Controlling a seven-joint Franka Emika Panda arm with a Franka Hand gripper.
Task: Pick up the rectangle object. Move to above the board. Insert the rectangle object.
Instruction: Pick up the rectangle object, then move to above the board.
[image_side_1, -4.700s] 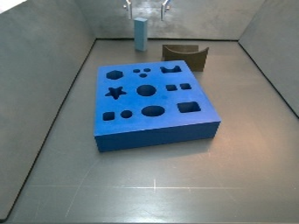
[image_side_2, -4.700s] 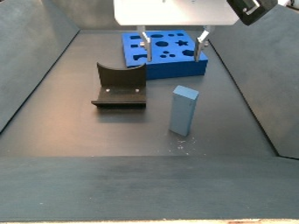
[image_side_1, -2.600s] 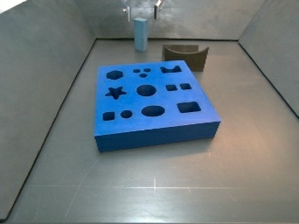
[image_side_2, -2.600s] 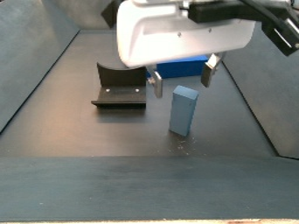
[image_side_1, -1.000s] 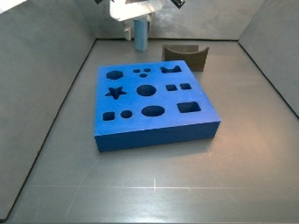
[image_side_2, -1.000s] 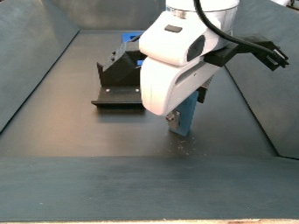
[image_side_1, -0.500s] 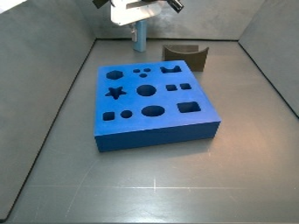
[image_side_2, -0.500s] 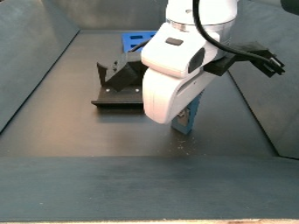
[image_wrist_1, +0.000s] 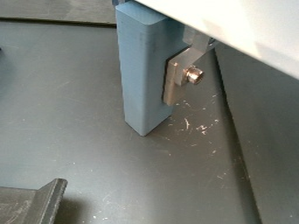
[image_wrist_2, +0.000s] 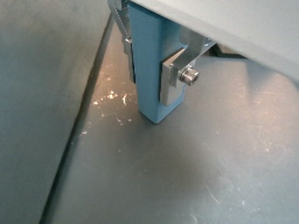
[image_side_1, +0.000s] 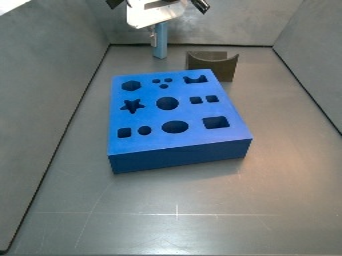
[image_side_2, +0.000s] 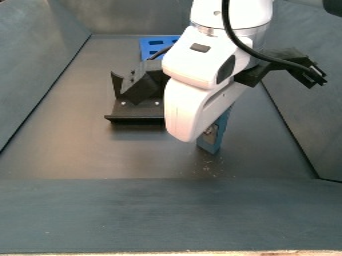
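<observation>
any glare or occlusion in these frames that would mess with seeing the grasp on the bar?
Both wrist views: sharp, bright specks glinting off the floor by the rectangle object's base, a silver finger flat against it. In a side view, the arm body hides the pincer and most of the bar. In the other side view, it is small and far behind the board.

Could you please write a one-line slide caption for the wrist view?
Gripper straddling the upright rectangle object, whose base rests on the grey floor.

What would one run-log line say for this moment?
phase: grasping | gripper: around rectangle object, upright on floor | board: holes empty
</observation>
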